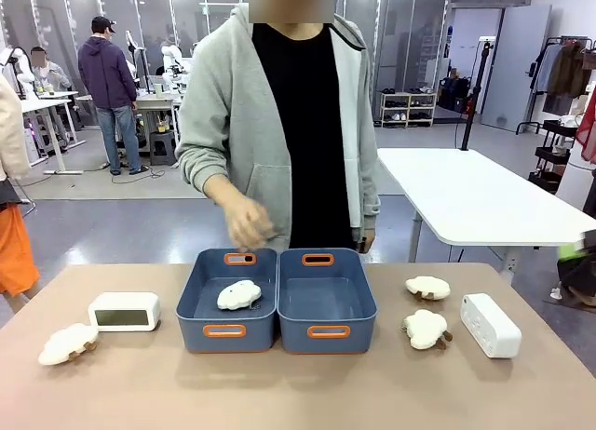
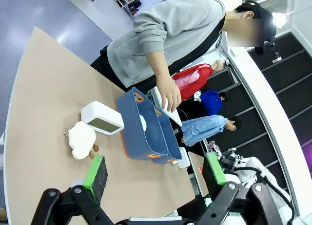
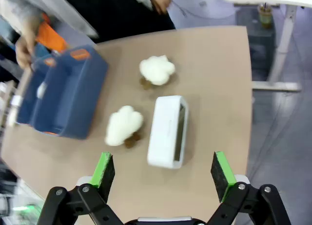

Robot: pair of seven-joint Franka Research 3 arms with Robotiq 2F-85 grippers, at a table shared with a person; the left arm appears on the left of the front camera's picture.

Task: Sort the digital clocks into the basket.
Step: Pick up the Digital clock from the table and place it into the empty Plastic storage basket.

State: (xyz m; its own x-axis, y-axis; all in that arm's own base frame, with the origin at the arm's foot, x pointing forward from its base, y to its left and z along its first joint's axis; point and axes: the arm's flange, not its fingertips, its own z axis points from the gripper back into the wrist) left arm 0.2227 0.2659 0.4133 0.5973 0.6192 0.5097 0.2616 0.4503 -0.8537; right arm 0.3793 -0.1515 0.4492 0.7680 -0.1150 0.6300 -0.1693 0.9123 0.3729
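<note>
Green-padded right end effector (image 3: 162,156) hovers spread above digital clock (image 3: 168,131).

Mid-table, side by side: left basket (image 1: 196,304) and right basket (image 1: 361,304) — in the left one, a plush toy (image 1: 238,294). Left of them a clock (image 1: 124,311), with a second plush (image 1: 67,343) nearer and further left. Right of them a far plush (image 1: 427,287) and a near plush (image 1: 426,329), then the other clock (image 1: 490,325) rightmost. Above the left basket's far rim, a person's hand (image 1: 247,223).
</note>
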